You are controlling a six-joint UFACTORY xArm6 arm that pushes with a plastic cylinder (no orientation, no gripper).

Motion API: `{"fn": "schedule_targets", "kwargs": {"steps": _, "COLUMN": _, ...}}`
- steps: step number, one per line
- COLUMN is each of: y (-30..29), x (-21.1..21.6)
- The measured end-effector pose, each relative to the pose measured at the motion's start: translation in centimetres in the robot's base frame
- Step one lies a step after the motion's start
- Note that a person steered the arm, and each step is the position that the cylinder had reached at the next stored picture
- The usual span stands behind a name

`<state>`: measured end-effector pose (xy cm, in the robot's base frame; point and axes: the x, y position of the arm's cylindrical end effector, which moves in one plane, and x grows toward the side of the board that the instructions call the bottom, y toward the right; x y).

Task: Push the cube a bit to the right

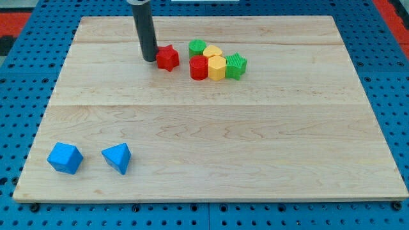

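Note:
A blue cube (65,157) lies near the view's bottom left corner of the wooden board (211,121). A blue triangular block (117,157) lies just to its right. My tip (149,59) is far from them, near the view's top, touching or almost touching the left side of a red star-shaped block (168,58).
A cluster sits right of the red star: a green block (197,46), a yellow block (213,52), a red cylinder-like block (199,67), a yellow hexagonal block (217,68) and a green ribbed block (236,66). Blue pegboard (390,76) surrounds the board.

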<state>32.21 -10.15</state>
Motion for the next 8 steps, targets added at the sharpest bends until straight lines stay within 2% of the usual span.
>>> {"fn": "schedule_targets", "kwargs": {"steps": 2, "y": 2.2, "x": 0.0}}
{"fn": "schedule_targets", "kwargs": {"steps": 3, "y": -5.4, "x": 0.0}}
{"fn": "schedule_targets", "kwargs": {"steps": 4, "y": -17.6, "x": 5.2}}
{"fn": "schedule_targets", "kwargs": {"steps": 5, "y": -20.3, "x": 8.1}}
{"fn": "schedule_targets", "kwargs": {"steps": 6, "y": -20.4, "x": 9.4}}
{"fn": "schedule_targets", "kwargs": {"steps": 7, "y": -20.3, "x": 14.4}}
{"fn": "schedule_targets", "kwargs": {"steps": 8, "y": -20.3, "x": 16.3}}
